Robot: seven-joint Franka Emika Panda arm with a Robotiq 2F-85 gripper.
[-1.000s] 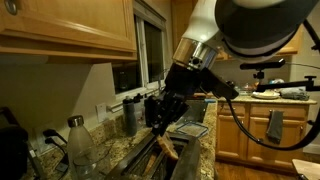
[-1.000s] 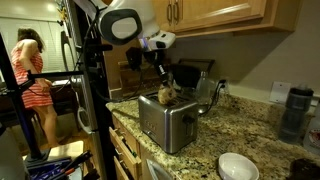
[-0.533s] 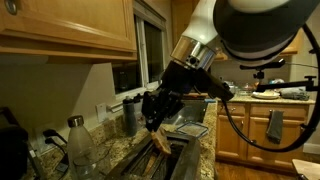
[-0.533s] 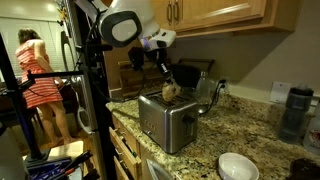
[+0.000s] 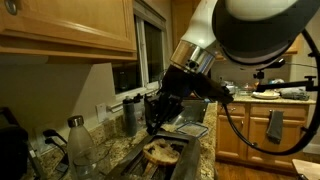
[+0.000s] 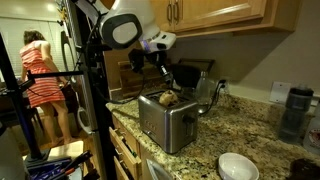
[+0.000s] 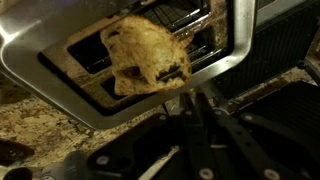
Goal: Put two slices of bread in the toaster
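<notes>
While the gripper [image 7: 196,100], jaws shut, hovers just beside the near edge of the slice of bread [image 7: 145,55] and seems to pinch nothing, the slice lies flat on top of the toaster [image 7: 45,80], covering a slot rather than standing in it. Better, I judge, to grip that edge, tip the slice upright, line it along the slot, then lower gently.

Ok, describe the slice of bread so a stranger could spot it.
On the granite counter stands a shiny steel toaster. The slice of bread lies flat across its top: pale tan with brown patches, unlike the bare metal around it.
</notes>
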